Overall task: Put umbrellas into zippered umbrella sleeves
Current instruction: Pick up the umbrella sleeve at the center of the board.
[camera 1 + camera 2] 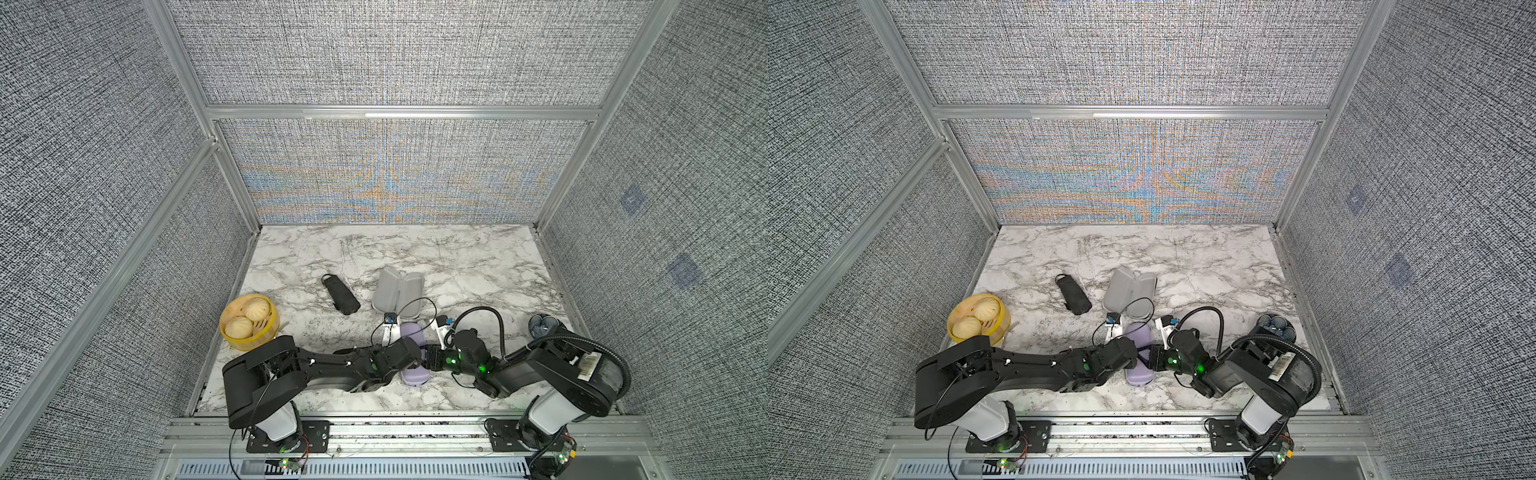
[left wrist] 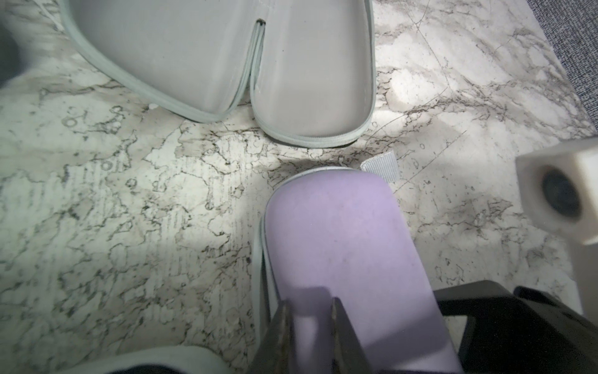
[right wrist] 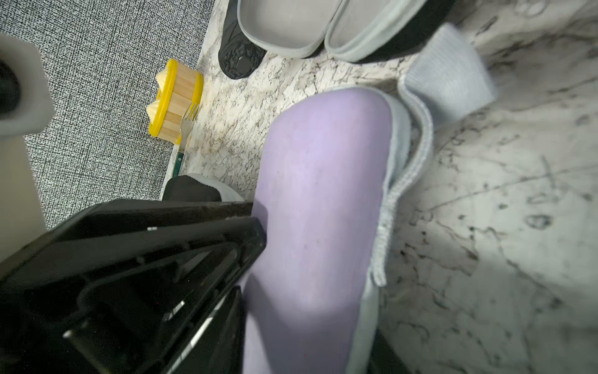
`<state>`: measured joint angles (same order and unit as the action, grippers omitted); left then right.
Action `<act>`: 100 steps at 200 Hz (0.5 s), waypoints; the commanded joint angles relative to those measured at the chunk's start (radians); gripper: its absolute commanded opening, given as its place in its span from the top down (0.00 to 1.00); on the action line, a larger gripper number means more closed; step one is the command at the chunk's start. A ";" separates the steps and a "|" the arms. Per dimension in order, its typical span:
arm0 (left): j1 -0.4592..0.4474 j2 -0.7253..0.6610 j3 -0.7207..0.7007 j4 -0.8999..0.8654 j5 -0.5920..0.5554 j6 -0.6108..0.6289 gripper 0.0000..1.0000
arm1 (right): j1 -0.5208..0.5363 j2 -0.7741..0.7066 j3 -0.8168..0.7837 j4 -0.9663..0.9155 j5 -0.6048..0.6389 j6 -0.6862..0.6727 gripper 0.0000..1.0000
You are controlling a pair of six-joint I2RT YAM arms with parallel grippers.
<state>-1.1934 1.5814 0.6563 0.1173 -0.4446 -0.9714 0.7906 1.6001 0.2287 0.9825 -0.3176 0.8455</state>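
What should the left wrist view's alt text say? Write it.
A lavender sleeve, lid down, lies on the marble table under the left gripper, jaws narrowly apart. Beyond it lies an open grey-lined sleeve, empty where visible.

lavender case [image 1: 411, 332] lid down, lengthwise near-to-far, near centre, grey zip tape loose along right edge | open case [image 1: 397, 293] spread flat, grey lining up, just beyond it | black umbrella [image 1: 340, 295] folded, lying slantwise, left of open case | black case [image 3: 194, 189] grey-rimmed, just left of lavender case, mostly hidden

Grey fabric walls [image 1: 374, 50] w/ alu frame [image 1: 399, 113] (marble tabletop [image 1: 457, 257]).
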 commanded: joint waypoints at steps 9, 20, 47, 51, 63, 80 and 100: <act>-0.002 -0.021 0.026 -0.192 0.087 0.061 0.69 | -0.009 -0.031 -0.017 -0.057 -0.055 -0.036 0.58; -0.002 -0.040 0.036 -0.201 0.076 0.072 0.66 | -0.028 -0.043 -0.028 -0.055 -0.060 -0.038 0.60; 0.000 -0.077 0.055 -0.217 0.048 0.091 0.60 | -0.073 -0.075 -0.052 -0.069 -0.065 -0.049 0.63; 0.001 -0.082 0.058 -0.221 0.047 0.095 0.60 | -0.078 -0.080 -0.055 -0.075 -0.064 -0.051 0.63; 0.000 -0.093 0.057 -0.205 0.051 0.107 0.55 | -0.095 -0.096 -0.068 -0.083 -0.063 -0.057 0.63; 0.001 -0.109 0.044 -0.144 0.099 0.126 0.49 | -0.127 -0.121 -0.089 -0.066 -0.083 -0.052 0.63; 0.000 -0.117 0.031 -0.069 0.190 0.155 0.23 | -0.164 -0.155 -0.106 -0.066 -0.097 -0.054 0.60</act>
<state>-1.1942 1.4742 0.6952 -0.0353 -0.3561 -0.8650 0.6552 1.4719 0.1390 0.9386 -0.4137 0.8234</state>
